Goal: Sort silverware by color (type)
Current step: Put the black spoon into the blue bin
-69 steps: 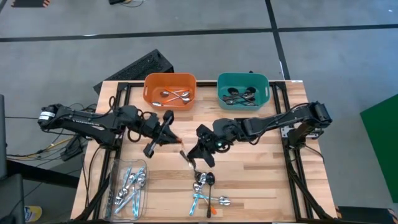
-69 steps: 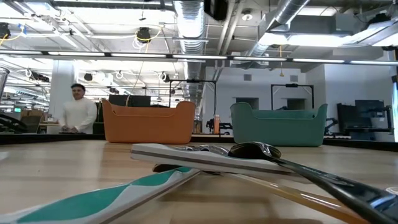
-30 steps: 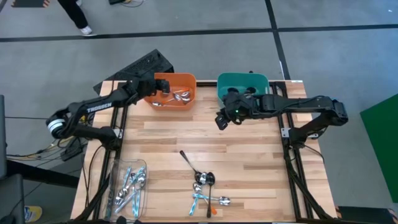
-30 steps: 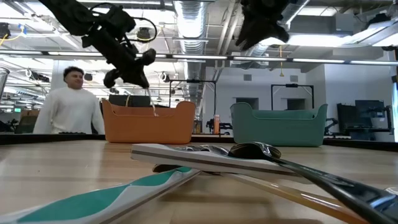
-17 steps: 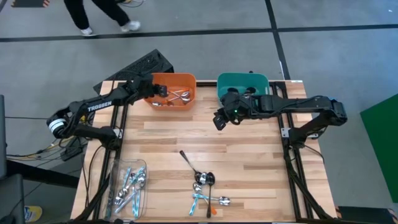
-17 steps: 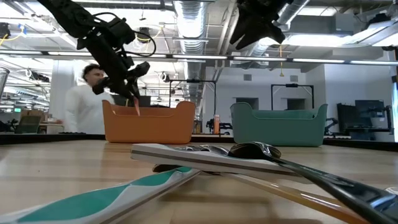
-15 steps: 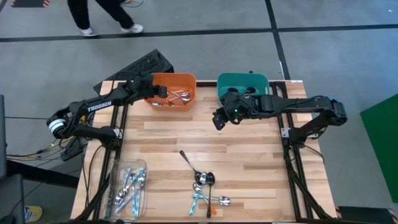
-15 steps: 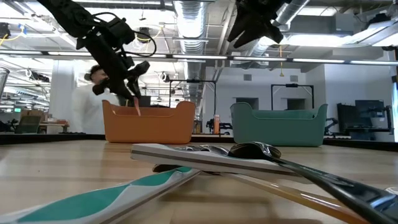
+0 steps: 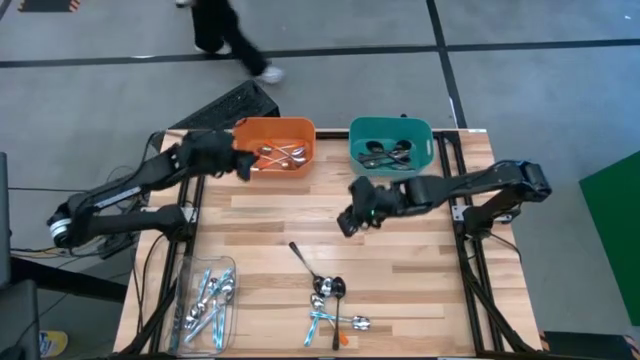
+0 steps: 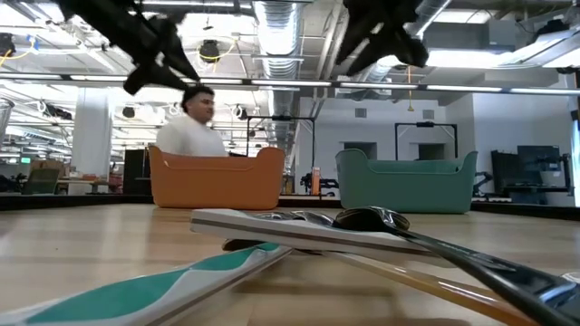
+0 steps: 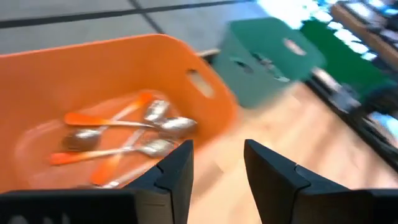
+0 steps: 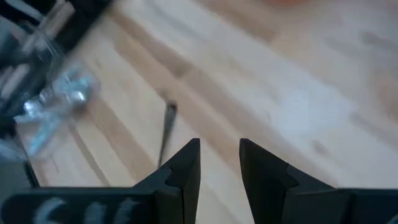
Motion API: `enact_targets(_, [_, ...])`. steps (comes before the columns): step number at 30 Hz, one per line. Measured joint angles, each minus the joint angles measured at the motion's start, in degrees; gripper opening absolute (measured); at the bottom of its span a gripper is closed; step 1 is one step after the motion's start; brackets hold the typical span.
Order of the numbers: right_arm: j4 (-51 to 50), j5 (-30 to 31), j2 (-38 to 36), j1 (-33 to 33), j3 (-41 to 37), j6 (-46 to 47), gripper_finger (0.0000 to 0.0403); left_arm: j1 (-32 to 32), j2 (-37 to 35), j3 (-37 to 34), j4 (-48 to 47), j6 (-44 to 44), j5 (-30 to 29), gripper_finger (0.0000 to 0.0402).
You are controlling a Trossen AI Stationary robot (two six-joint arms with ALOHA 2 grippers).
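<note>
An orange bin (image 9: 273,143) at the far edge holds orange-handled spoons (image 11: 118,130). Beside it, a teal bin (image 9: 391,147) holds dark spoons (image 9: 385,155). A pile of mixed silverware (image 9: 330,308) lies near the table's near edge, and one dark spoon (image 9: 303,260) lies just beyond it. My left gripper (image 9: 243,165) hovers open and empty by the orange bin's near left corner (image 11: 217,165). My right gripper (image 9: 343,222) hangs open and empty above the table's middle, and the dark spoon's handle (image 12: 166,127) lies ahead of it (image 12: 219,158).
A clear tray (image 9: 205,305) with light-blue-handled spoons stands at the near left corner. Bare wood lies between the bins and the pile. A person (image 9: 225,30) (image 10: 195,127) walks on the floor beyond the far edge, also seen behind the orange bin.
My left gripper has let go of an orange-handled spoon over the orange bin and drawn back toward the bin's near left corner. My right gripper has gone from beside the teal bin toward the table's near edge, closer to the dark spoon. The person has walked along the far side.
</note>
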Motion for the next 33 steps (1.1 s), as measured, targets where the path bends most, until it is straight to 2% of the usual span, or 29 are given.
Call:
enact_targets(7, [0.8, 0.5, 7.0, 8.3, 0.0, 12.6, 0.0134, -18.2, -8.4, 0.0, -3.7, -1.3, -3.5, 0.0123])
enact_targets(10, [0.1, -0.3, 10.6, 12.0, 0.0, 17.9, 0.0134, -25.7, -8.7, 0.0, -2.8, -0.5, -4.5, 0.0123])
enact_targets(16, [1.9, -6.3, 18.4, 18.4, 0.8, 29.5, 0.0124, -37.2, -5.9, 0.0, -3.0, -0.9, -6.7, 0.0123])
enact_targets(21, [3.0, -8.4, 23.6, 22.4, 3.9, 37.6, 0.0119, -42.9, -3.3, -0.1, -2.6, -2.6, -9.9, 0.0123])
enact_targets(25, [4.9, -8.9, 26.9, 23.8, 5.7, 40.1, 0.0126, -45.0, -2.1, 0.0, -2.8, -3.2, -12.6, 0.0123])
enact_targets(30, [9.7, -9.0, 29.6, 23.9, 6.2, 41.5, 0.0163, -46.4, -1.9, 0.0, -2.5, -4.8, -12.2, 0.0123])
enact_targets(33, [9.2, -9.1, 29.9, 23.9, 6.2, 43.2, 0.0188, -47.5, -2.3, 0.0, -2.9, -5.3, -12.3, 0.0123])
